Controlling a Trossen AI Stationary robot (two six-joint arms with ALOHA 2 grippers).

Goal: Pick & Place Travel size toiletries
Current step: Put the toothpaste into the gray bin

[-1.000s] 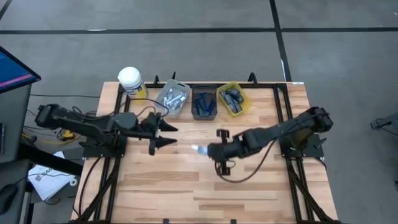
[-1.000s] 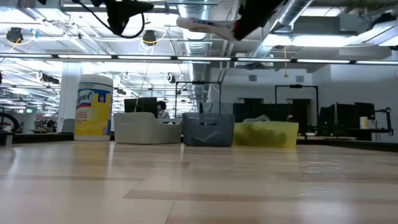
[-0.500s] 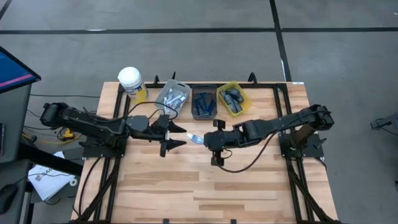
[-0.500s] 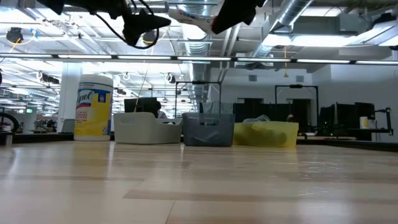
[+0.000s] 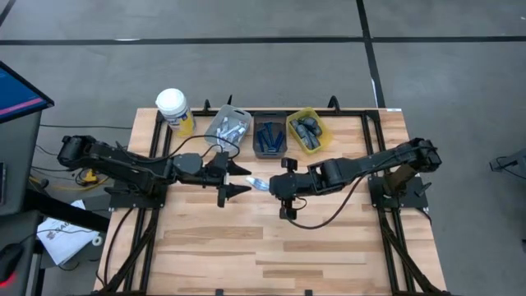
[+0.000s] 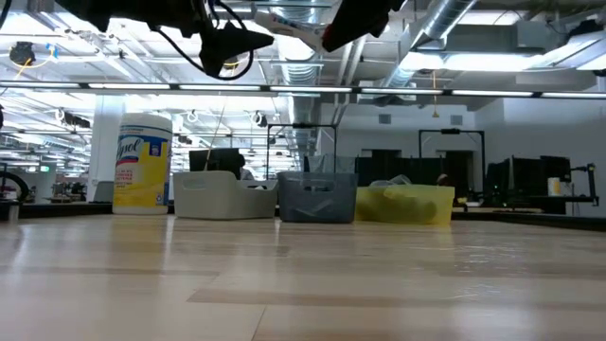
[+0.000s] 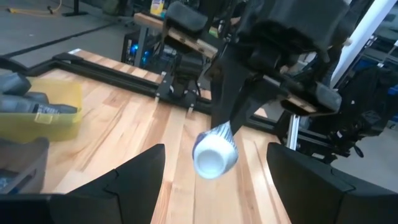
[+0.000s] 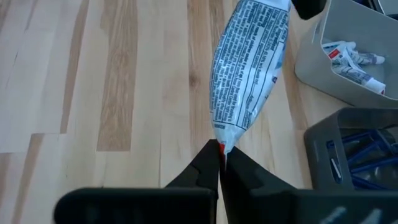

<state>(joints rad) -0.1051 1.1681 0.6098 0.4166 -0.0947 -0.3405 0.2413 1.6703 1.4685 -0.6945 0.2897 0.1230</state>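
Hanging above the bare tabletop just in front of the dark bin [image 5: 269,138], the small white tube [image 5: 257,182] is pinched by its crimped end in the closed right gripper [image 5: 273,185]. Its capped end points at the left gripper [image 5: 239,178], whose fingers [image 7: 132,180] are spread wide apart just beside the cap, holding nothing. Similar tubes lie in the grey bin [image 8: 318,70] nearby.

The high camera looks straight down on the whole worktop [image 5: 271,247]. The low one sits at worktop level, facing the bins and the room behind. Each wrist camera looks closely along its pincer; both share the white tube [image 7: 215,154] [image 8: 249,68].
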